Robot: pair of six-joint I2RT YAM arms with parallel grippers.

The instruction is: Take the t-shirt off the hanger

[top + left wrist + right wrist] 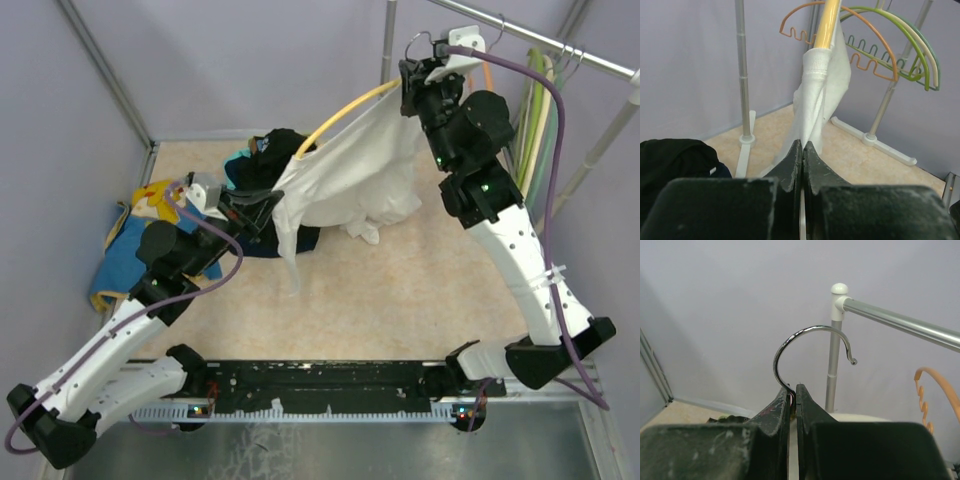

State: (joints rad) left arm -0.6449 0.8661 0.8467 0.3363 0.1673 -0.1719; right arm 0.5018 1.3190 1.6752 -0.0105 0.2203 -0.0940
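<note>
Holding up the yellow hanger [827, 22] by its chrome hook [810, 328], apart from the rack rail [540, 40] and above the counter [420, 290]. Working the right gripper [794, 390] high at the far right, fingers pressed tight on the hook's stem.

Pinching a fold of the white t-shirt [350, 175] low at the left with the left gripper [803, 147], fingers closed on the cloth with hardly a gap between them. Stretching the shirt into a taut slant between the two arms. Showing a bare length of yellow bar above the cloth in the top view, and a ribbed opening bunching round that bar in the left wrist view.

Judging the step as the draw-off, not yet finished. Doing it well likely meaning:
- pulling along the line of the bar, down and leftward, not across it
- bracing the hook firmly against swinging
- tipping the covered end toward the pull, letting the opening slide free
- easing off at any snag or slip in the pinch

Lying at the counter's left, a heap of coloured clothes [140, 235]. Hanging on the rail, spare hangers [538, 110].
</note>
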